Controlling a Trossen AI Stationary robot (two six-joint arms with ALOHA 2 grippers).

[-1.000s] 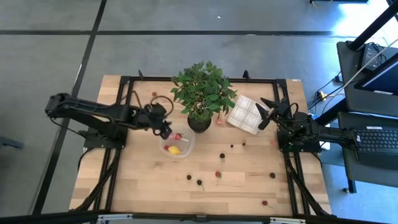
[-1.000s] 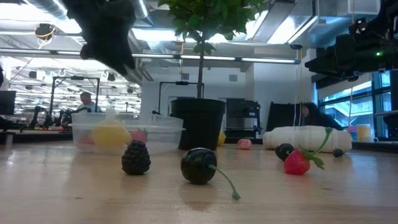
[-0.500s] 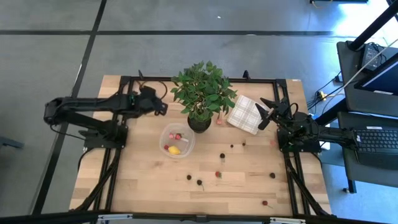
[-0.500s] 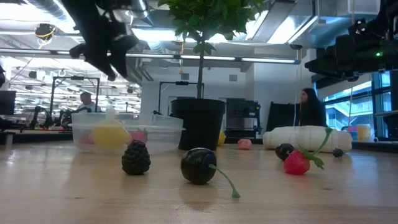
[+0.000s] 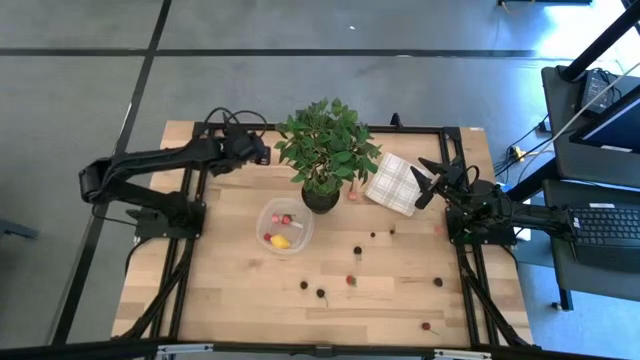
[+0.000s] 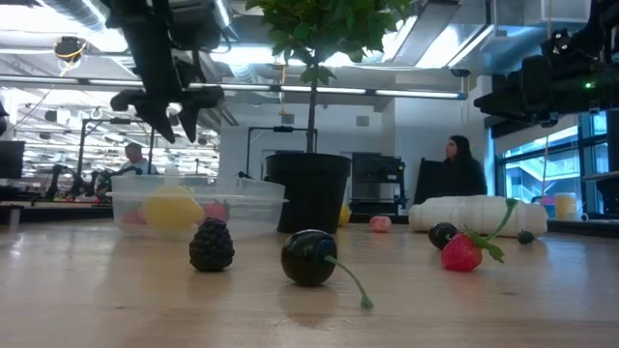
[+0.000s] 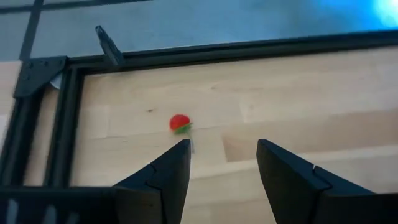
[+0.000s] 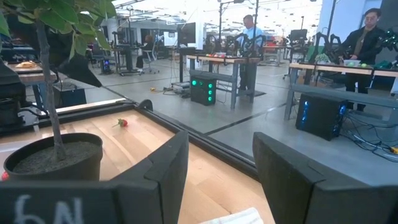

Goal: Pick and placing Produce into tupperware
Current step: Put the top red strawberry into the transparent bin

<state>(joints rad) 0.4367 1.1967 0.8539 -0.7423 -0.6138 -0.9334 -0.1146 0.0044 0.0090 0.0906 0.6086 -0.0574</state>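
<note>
The clear tupperware stands by its base on the table, in front of the plant pot. It holds a yellow lemon-like piece and red berries. More produce lies loose on the wood: a blackberry, a dark cherry, a strawberry. My left gripper is open and raised near the table's far left. A small red berry lies just ahead of it. My right gripper is open and waits by the checked cloth.
A leafy potted plant stands mid-table toward the far edge, close to the left gripper. A white checked cloth lies to its right. Loose berries dot the near half. A black frame rims the table. People show in the room behind.
My left gripper has moved from above the tupperware toward the table's far edge, turning as it went. The tupperware and the loose produce have stayed put. A person in the room behind has walked left.
</note>
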